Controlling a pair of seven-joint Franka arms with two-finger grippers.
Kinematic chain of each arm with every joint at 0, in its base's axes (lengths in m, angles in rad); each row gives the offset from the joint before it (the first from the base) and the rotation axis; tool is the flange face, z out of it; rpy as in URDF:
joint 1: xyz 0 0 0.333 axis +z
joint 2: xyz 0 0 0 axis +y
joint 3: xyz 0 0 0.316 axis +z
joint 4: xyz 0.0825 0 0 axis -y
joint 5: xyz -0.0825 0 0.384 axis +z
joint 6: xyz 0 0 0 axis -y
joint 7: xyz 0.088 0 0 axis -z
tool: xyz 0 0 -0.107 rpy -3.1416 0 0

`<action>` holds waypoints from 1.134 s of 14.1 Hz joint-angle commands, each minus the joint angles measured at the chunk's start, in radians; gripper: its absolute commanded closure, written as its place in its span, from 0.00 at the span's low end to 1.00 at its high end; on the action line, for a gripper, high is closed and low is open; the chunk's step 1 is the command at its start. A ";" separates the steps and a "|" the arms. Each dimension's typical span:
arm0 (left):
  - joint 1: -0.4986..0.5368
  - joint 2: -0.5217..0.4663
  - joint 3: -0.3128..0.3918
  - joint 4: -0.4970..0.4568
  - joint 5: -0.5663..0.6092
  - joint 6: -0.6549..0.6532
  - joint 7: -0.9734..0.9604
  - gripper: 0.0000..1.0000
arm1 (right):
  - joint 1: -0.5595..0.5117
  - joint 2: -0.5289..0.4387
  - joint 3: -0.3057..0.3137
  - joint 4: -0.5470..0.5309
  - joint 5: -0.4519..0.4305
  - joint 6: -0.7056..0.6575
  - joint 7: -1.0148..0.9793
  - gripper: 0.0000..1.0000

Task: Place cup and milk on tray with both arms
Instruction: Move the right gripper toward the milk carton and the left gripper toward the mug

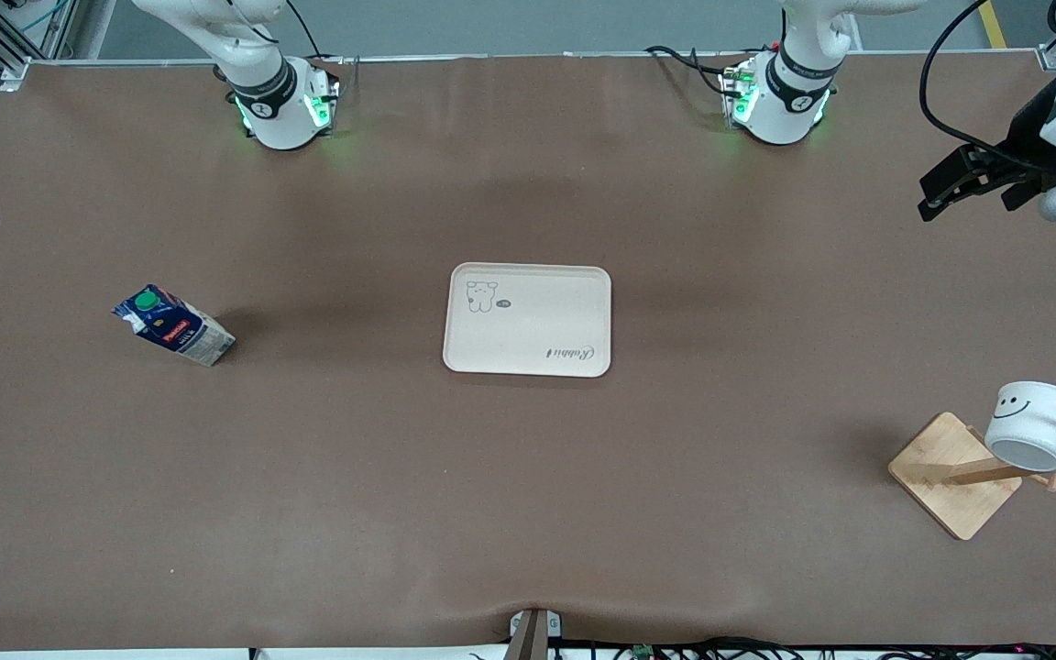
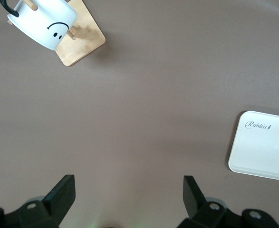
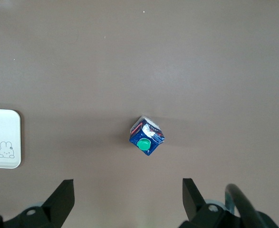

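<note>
One cup (image 1: 1034,424), white with a black smiley face and black handle, hangs tilted on a peg of a wooden rack (image 1: 957,473) at the left arm's end of the table, nearer the front camera than the tray. One milk (image 1: 172,324) carton stands at the right arm's end, its green cap on top, level with the tray. One tray (image 1: 528,320) lies flat in the middle of the table between them, bare, with its little animal drawing and cursive lettering showing.

The left gripper (image 2: 129,194) hangs in the air over the table's edge at the left arm's end, fingers spread wide and holding nothing; the cup and rack sit well apart from it, and the tray's corner (image 2: 253,147) lies off to one side. The right gripper (image 3: 128,195) hovers above the table with its fingers just as wide, empty, the milk (image 3: 147,136) standing on the surface below and a little ahead of its fingertips, the tray (image 3: 1,128) well apart.

Nothing lies between either gripper and its nearest thing. The brown table cover (image 1: 528,513) is smooth, with cables trailing along its edges. Two arms, two bases lit green.
</note>
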 commanded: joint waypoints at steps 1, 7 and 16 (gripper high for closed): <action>0.006 0.011 0.000 0.027 -0.002 -0.022 0.018 0.00 | -0.008 0.007 0.003 0.017 -0.002 -0.009 0.010 0.00; 0.008 0.038 0.006 0.028 -0.002 -0.019 0.021 0.00 | -0.010 0.007 0.003 0.016 -0.002 -0.009 0.012 0.00; 0.066 0.127 0.003 -0.024 0.100 0.160 0.027 0.00 | -0.010 0.024 0.002 0.005 -0.009 -0.018 0.004 0.00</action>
